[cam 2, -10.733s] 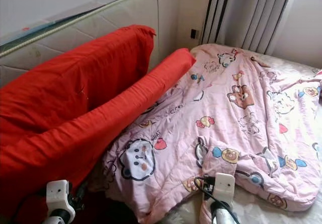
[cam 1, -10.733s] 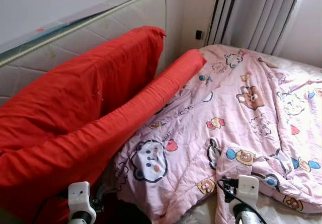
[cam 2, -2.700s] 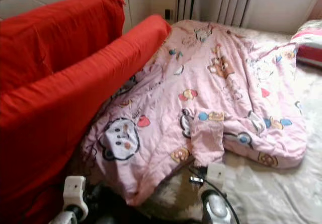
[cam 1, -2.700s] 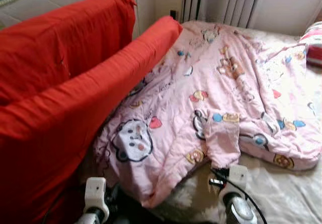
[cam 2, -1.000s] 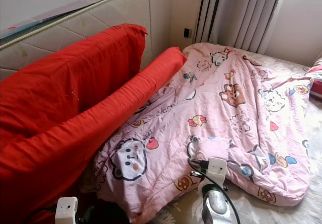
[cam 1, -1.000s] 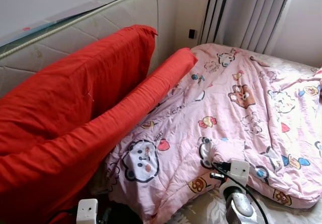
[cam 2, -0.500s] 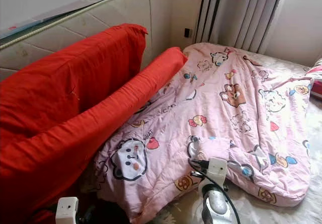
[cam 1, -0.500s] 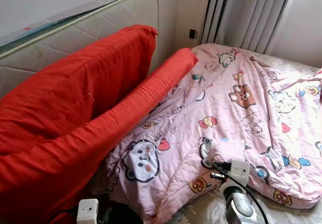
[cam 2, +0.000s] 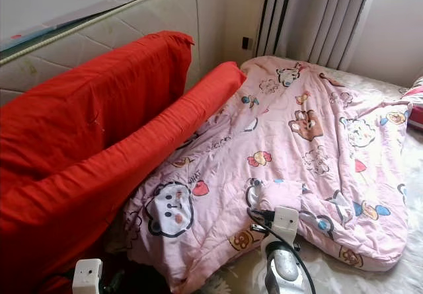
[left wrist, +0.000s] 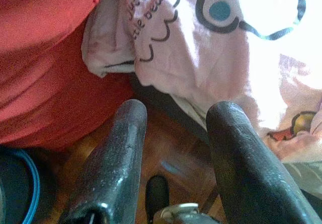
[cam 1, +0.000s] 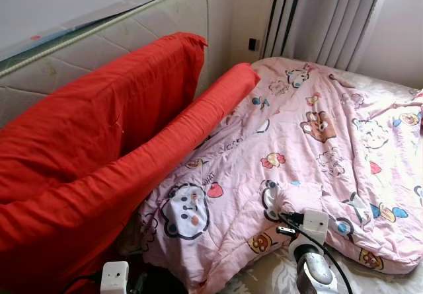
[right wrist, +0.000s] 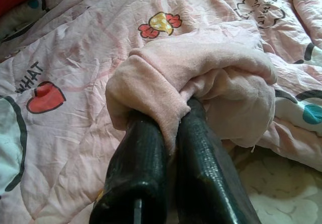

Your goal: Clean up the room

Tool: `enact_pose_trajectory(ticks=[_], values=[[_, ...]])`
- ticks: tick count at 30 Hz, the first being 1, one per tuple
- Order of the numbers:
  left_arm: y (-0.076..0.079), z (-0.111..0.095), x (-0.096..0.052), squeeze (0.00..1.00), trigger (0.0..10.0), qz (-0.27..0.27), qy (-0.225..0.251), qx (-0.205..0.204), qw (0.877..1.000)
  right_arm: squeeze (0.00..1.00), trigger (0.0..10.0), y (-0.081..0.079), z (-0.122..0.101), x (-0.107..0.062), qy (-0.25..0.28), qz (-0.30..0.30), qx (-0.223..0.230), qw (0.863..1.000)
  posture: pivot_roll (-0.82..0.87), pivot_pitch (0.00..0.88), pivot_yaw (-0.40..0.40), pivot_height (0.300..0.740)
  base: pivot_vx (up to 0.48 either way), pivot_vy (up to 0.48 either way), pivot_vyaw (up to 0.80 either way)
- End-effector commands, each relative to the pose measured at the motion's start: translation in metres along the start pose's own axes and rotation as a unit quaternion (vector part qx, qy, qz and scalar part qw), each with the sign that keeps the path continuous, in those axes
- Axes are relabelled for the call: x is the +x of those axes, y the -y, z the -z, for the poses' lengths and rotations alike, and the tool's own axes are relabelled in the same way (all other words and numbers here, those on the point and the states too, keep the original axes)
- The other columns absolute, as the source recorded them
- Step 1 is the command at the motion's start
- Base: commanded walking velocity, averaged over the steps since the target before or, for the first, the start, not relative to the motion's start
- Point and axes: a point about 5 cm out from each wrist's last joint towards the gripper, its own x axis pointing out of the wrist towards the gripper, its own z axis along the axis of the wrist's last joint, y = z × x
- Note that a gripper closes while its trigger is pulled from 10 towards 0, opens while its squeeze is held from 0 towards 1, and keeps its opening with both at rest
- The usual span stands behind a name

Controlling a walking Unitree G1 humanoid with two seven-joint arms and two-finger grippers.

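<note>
Now the right gripper [right wrist: 168, 133] is pinching a small fold of the pink blanket [cam 1: 317, 142] w/ cartoon animals tight. Left gripper [left wrist: 173, 133] is hanging open near the floor. Best to lift slow & straight, since the rest of the blanket comes too

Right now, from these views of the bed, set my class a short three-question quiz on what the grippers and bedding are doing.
1. True or false: the right gripper is shut on a fold of pink cloth.
2. Which lies along the quilt's left edge? A) the red bolster B) the curtain C) the mattress
3. Fill in: the left gripper hangs low with its fingers ____, holding nothing.

Key
1. True: the cloth is pinched between its two fingers.
2. A: the bolster runs beside the quilt; the mattress leans on the wall behind.
3. open
</note>
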Motion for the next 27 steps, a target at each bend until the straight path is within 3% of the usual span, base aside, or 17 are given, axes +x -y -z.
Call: enact_pose_trajectory(ticks=[1,13,27], values=[[-0.0054,0.0137,-0.0067,0.0,10.0,-0.008,-0.027,-0.004,1.0,0.0,10.0,-0.0002,0.0,-0.0004,0.004,0.002,0.0,1.0,0.03,0.163,-0.005,0.74,-0.285,0.0,0.0],[-0.0085,0.0166,-0.0079,0.0,10.0,-0.011,-0.037,-0.007,0.999,0.0,10.0,0.0004,0.0001,-0.0004,0.003,0.005,-0.001,1.0,0.03,0.163,-0.005,0.74,-0.3,-0.1,0.0],[-0.0052,0.0151,-0.0061,0.0,10.0,-0.008,-0.034,-0.007,0.999,0.0,10.0,0.0034,-0.003,0.0003,0.012,0.017,-0.001,1.0,0.04,0.165,-0.004,0.74,-0.304,-0.223,0.0]])
